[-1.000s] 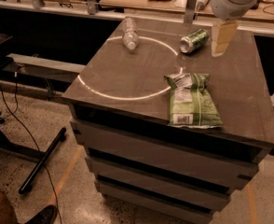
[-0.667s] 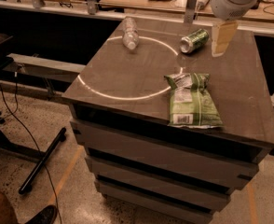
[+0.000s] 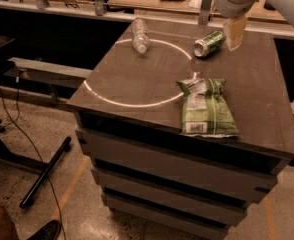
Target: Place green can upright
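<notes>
The green can (image 3: 208, 43) lies on its side near the far right of the dark table top (image 3: 137, 79), its silver end facing the front left. It rests just outside a white circle marked on the table. My gripper (image 3: 234, 32) hangs from the pale arm at the top right. It sits just to the right of the can, slightly above it and not touching it.
A clear plastic bottle (image 3: 140, 35) lies on its side at the far edge of the circle. A flat green snack bag (image 3: 205, 107) lies near the front right edge. Desks run behind the table, and a chair base (image 3: 42, 174) and cables sit on the floor at left.
The gripper has shifted a little beside the can. The can, bottle and bag have not moved.
</notes>
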You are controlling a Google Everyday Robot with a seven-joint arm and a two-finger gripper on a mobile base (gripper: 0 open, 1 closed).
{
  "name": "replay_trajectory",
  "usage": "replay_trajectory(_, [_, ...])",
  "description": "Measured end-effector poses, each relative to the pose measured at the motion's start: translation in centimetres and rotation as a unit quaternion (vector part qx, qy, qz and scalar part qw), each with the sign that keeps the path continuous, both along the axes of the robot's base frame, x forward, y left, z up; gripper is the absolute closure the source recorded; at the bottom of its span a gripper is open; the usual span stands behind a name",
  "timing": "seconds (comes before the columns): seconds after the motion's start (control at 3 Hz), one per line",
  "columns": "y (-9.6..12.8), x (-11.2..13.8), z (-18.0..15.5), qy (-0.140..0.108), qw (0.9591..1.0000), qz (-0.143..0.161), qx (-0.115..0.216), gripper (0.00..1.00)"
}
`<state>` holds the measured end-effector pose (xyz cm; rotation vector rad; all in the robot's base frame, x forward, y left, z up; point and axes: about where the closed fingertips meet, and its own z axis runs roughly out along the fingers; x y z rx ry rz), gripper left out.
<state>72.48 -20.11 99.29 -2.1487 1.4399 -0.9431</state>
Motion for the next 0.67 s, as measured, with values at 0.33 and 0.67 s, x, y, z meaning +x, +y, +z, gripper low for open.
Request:
replay_trajectory(0.33, [-0.6, 3.7, 0.3, -0.006, 0.9967, 0.036, -0.072, 0.00])
replay_trajectory(0.67, [-0.8, 7.7, 0.7, -0.009, 0.9873, 0.064, -0.145, 0.00])
